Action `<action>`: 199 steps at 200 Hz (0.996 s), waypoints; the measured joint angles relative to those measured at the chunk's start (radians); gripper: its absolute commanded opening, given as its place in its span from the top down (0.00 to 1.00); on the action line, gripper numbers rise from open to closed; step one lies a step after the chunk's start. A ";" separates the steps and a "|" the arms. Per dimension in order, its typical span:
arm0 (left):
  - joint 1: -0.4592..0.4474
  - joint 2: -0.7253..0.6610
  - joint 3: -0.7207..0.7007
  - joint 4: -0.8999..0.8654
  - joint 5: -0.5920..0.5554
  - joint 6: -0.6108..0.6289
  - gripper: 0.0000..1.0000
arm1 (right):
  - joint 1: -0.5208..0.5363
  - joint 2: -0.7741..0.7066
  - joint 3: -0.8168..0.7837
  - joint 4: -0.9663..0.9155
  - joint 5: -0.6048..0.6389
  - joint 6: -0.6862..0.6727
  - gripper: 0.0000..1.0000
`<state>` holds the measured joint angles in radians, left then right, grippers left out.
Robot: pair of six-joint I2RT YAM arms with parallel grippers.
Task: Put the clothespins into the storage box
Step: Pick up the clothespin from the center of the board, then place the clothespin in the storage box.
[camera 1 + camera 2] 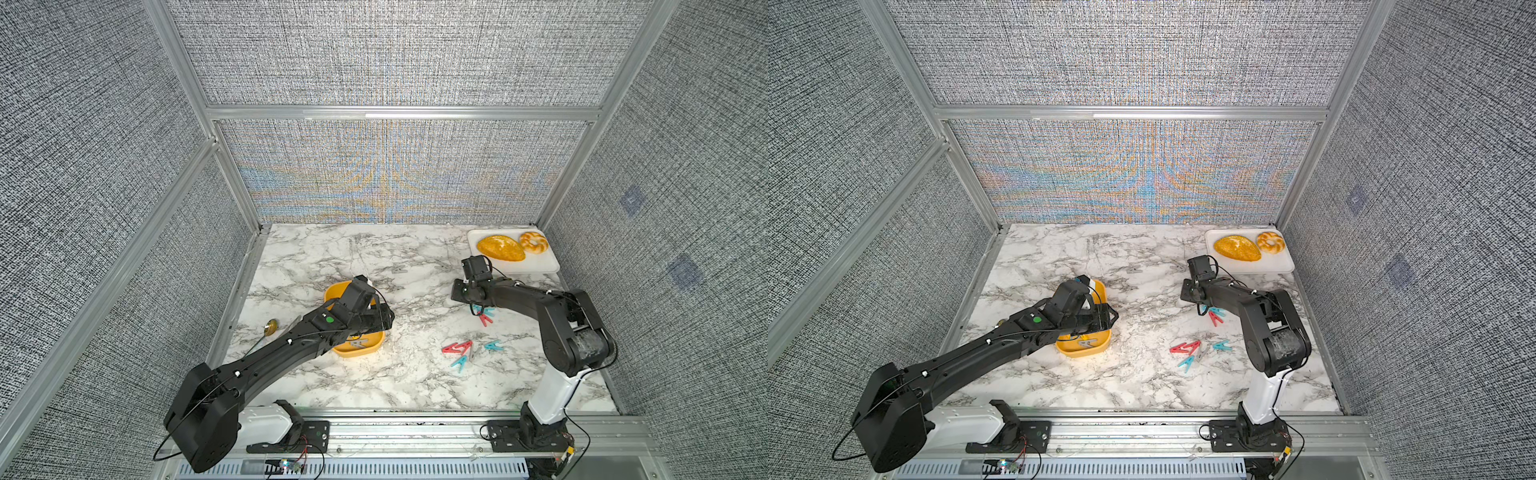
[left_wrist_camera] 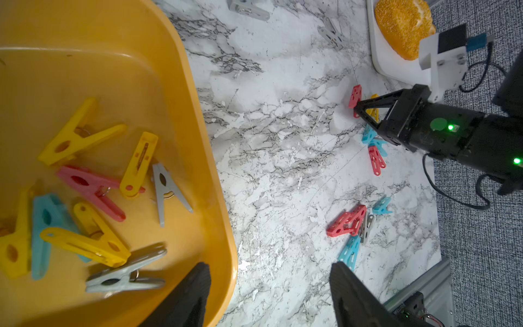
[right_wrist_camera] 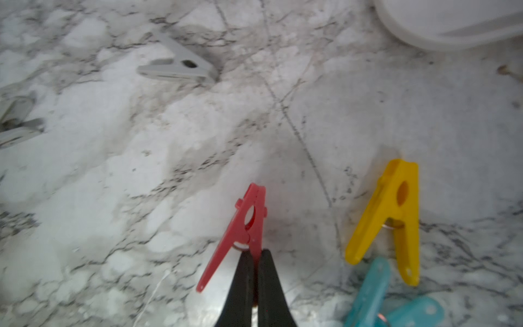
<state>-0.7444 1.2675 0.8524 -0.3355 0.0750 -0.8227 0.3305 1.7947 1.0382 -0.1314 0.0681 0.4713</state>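
Note:
The yellow-orange storage box [image 1: 358, 351] [image 2: 119, 85] holds several clothespins in yellow, pink, teal and grey [image 2: 93, 186]. My left gripper [image 2: 270, 266] hangs open over the box's right rim, with one finger above the inside and the other above the table; nothing is between them. My right gripper [image 3: 256, 252] is shut on one leg of a red clothespin [image 3: 246, 223] at table level; it shows from the side in the left wrist view [image 2: 355, 97]. A yellow clothespin [image 3: 393, 215] and teal ones [image 3: 370, 291] lie right beside it. More red, teal and grey clothespins [image 1: 463, 351] lie loose further forward.
A white tray [image 1: 536, 264] with a seeded bun [image 1: 500, 248] and a ring-shaped bread stands at the back right, close behind the right wrist. Grey clothespins [image 3: 181, 66] lie mid-table. A brass-coloured ladle sits by the left wall. Frame walls enclose the table.

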 measured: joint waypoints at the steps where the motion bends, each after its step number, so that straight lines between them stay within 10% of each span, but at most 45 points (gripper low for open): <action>1: 0.000 -0.001 0.001 -0.003 -0.003 0.000 0.28 | 0.003 -0.002 0.000 0.000 0.000 0.000 1.00; 89: 0.185 -0.120 -0.051 -0.066 -0.020 0.010 0.22 | 0.388 -0.061 0.191 -0.072 -0.068 -0.048 1.00; 199: 0.389 -0.233 -0.130 -0.092 0.090 0.010 0.19 | 0.604 -0.044 0.349 -0.133 -0.071 -0.085 0.55</action>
<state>-0.3557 1.0344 0.7223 -0.4271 0.1646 -0.8127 0.9344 1.7504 1.3869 -0.2646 -0.0032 0.3866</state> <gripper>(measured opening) 0.814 0.441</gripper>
